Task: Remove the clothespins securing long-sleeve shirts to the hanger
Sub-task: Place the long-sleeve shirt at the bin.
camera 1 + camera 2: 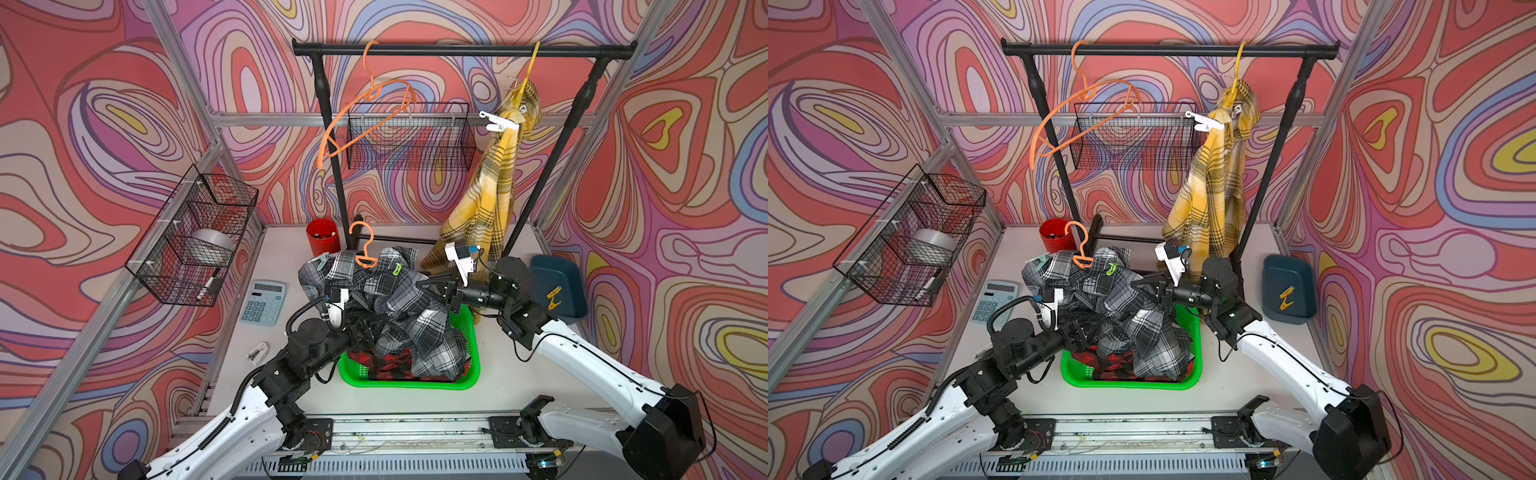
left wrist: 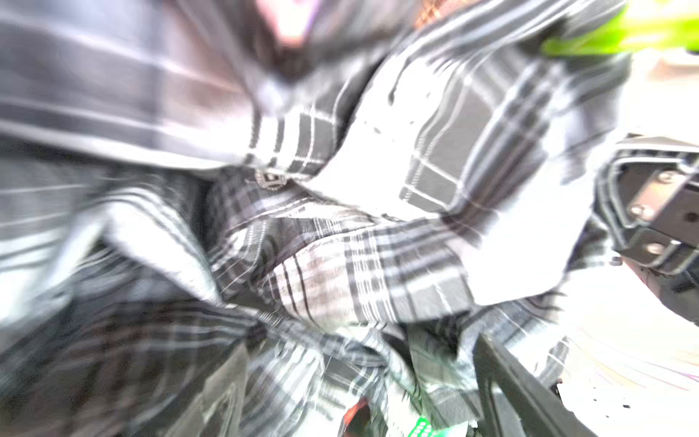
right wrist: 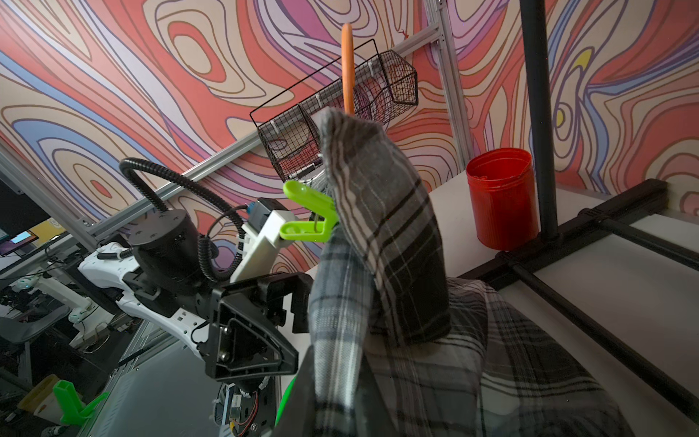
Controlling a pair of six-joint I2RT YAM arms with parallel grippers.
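Observation:
A grey plaid shirt (image 1: 399, 316) on an orange hanger (image 1: 365, 249) is heaped over a green basket (image 1: 407, 384), with a red-and-black shirt (image 1: 388, 361) under it. A green clothespin (image 1: 397, 269) (image 3: 308, 212) and a pale green one (image 1: 320, 262) grip its shoulders. My right gripper (image 1: 432, 286) is shut on a fold of the grey shirt (image 3: 382, 234). My left gripper (image 1: 362, 330) is open against the cloth, and its own view is blurred. A yellow plaid shirt (image 1: 490, 187) hangs on the rack with a white clothespin (image 1: 498, 120).
Black rack (image 1: 463, 50) with a bare orange hanger (image 1: 365, 120). Red cup (image 1: 322, 241), calculator (image 1: 264, 302), blue tray (image 1: 573, 303) holding a yellow clothespin (image 1: 553, 297). Wire baskets on the left (image 1: 195, 237) and back (image 1: 409, 137) walls.

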